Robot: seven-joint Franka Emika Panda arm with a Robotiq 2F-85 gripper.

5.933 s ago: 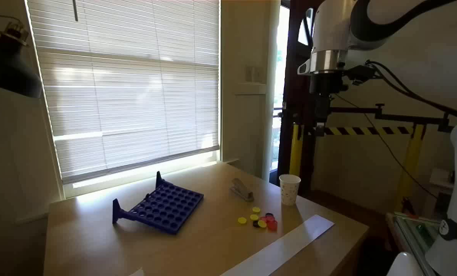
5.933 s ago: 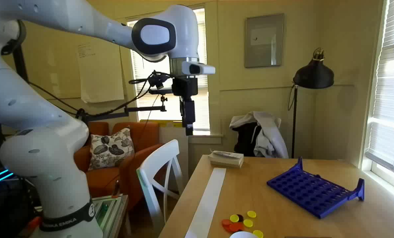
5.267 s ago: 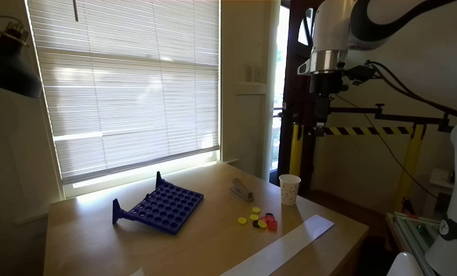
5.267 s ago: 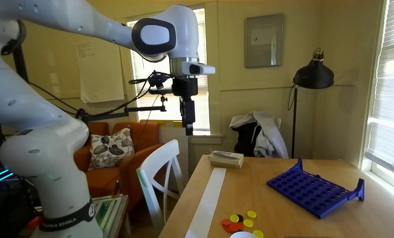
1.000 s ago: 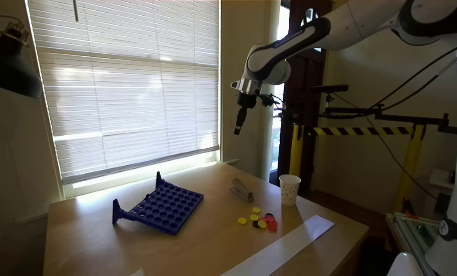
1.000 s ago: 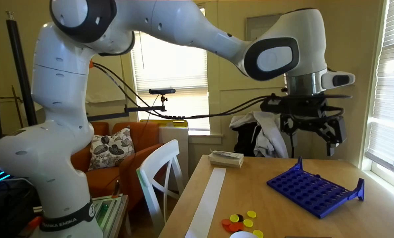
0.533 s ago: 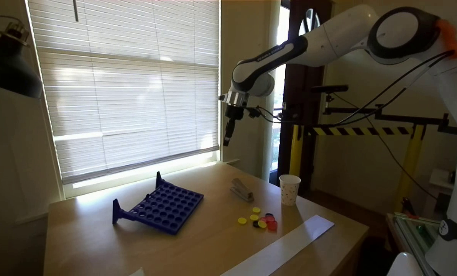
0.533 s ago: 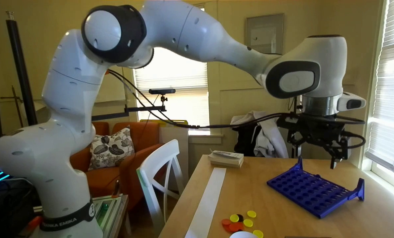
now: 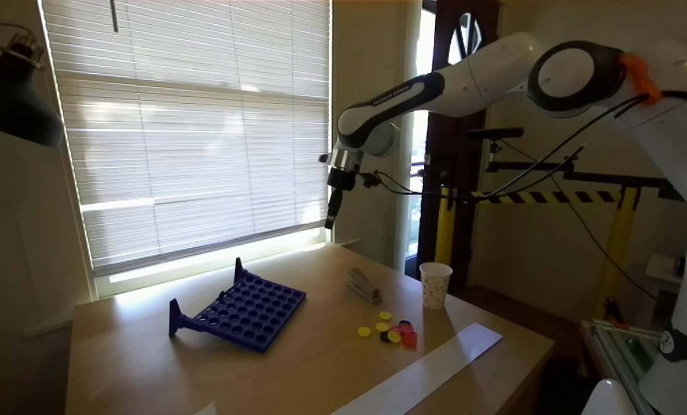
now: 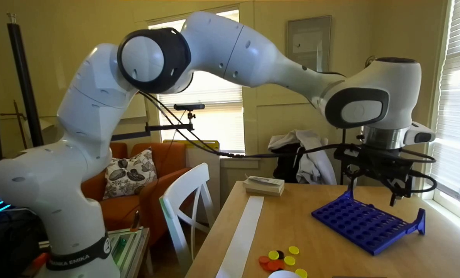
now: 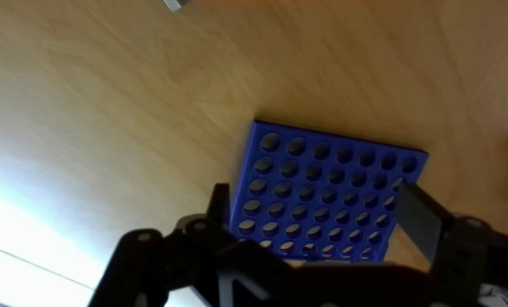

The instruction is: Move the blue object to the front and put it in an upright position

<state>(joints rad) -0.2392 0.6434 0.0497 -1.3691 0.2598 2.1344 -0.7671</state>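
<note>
A: There's the blind-covered window (image 9: 193,161), all aglow, and the white arm (image 10: 230,50) arching in over the wooden table (image 9: 297,374)!

B: Beside the surface's edge nearest the arm's base stands a white chair (image 10: 183,186), and past one window-side corner we've got a black lamp (image 9: 15,101)!

A: Now for the blue grid panel (image 11: 321,184) — where's it lying?

B: Down on the surface at a slope, near the window-side edge and towards the lamp's corner, rows of round holes facing up, its two end feet on the side nearest that corner!

A: A white paper strip (image 9: 424,372) next, running along the edge on the arm's side!

B: And the gripper (image 11: 313,194) — it hangs above the surface, pointing down towards the panel!

A: How do the jaws stand?

B: Released, spread wide! The wrist view catches the panel below, framed between them!

A: Over at one corner, a pale book-like block (image 10: 264,188), just beyond the end of the strip!

B: Then a speckled white cup (image 9: 435,286), upright, close to the edge across from the lamp!

A: A grey stapler (image 9: 365,283) lies further in from that same edge, between cup and panel!

B: And down between stapler and strip it's the little ones, yellow, red and black discs (image 10: 275,265), a loose cluster, some overlapping, a few yellow ones lying on their own out at its fringe
</note>
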